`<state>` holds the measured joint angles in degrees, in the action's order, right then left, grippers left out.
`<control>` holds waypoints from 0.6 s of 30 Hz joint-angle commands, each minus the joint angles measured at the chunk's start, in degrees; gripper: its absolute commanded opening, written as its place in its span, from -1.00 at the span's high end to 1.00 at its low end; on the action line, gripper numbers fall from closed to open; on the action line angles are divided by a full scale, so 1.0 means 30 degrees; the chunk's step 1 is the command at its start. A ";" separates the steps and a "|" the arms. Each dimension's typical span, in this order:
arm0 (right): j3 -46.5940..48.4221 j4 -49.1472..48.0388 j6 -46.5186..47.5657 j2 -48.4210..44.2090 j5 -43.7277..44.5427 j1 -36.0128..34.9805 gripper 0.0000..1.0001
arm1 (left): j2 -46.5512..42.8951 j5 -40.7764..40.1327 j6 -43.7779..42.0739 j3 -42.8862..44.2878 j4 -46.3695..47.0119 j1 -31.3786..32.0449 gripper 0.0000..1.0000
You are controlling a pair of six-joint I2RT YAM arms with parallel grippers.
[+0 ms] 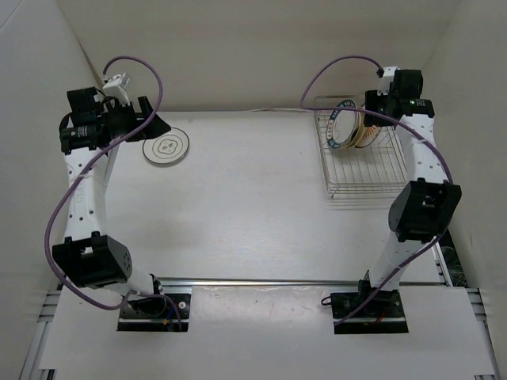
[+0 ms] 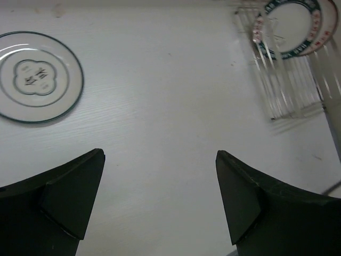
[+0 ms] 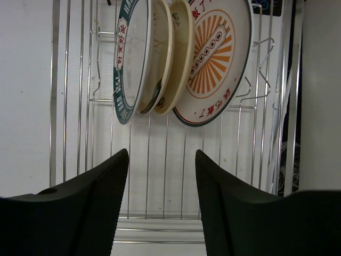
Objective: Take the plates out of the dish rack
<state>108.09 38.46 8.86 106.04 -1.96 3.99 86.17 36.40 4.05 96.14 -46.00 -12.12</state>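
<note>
The silver wire dish rack (image 1: 360,170) stands at the back right. Four plates stand upright in its far end, leaning together: one with a dark lettered rim (image 3: 128,58), two tan ones (image 3: 180,53) and one with an orange sunburst centre (image 3: 216,56). My right gripper (image 3: 161,154) is open and empty over the rack's wires, a short way in front of the plates; it also shows in the top view (image 1: 375,109). My left gripper (image 2: 160,154) is open and empty above bare table at the back left (image 1: 153,123).
A white plate with a thin dark rim line and a centre motif (image 1: 166,147) lies flat on the table beside my left gripper, also in the left wrist view (image 2: 34,77). White walls close in the back and both sides.
</note>
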 commanded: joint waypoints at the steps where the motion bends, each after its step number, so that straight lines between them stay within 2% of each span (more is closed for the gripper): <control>1: 0.1786 -0.0661 -0.0288 0.0888 -0.0635 -0.0216 -0.11 | -0.0481 0.4059 -0.1467 -0.1223 -0.0836 -0.0150 -0.94; 8: 0.3838 -0.0835 -0.0288 0.3323 -0.0842 -0.0773 -0.09 | -0.1126 0.8688 -0.3253 -0.3597 -0.2127 -0.0150 -0.99; 18: 0.5453 -0.1042 -0.0464 0.5871 -0.0668 -0.0949 -0.04 | -0.1126 0.8696 -0.3432 -0.3833 -0.2304 -0.0150 -0.99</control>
<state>121.21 37.45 8.23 122.72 -3.81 0.99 84.40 59.51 -4.82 84.49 -52.56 -12.36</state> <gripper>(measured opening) 0.525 0.986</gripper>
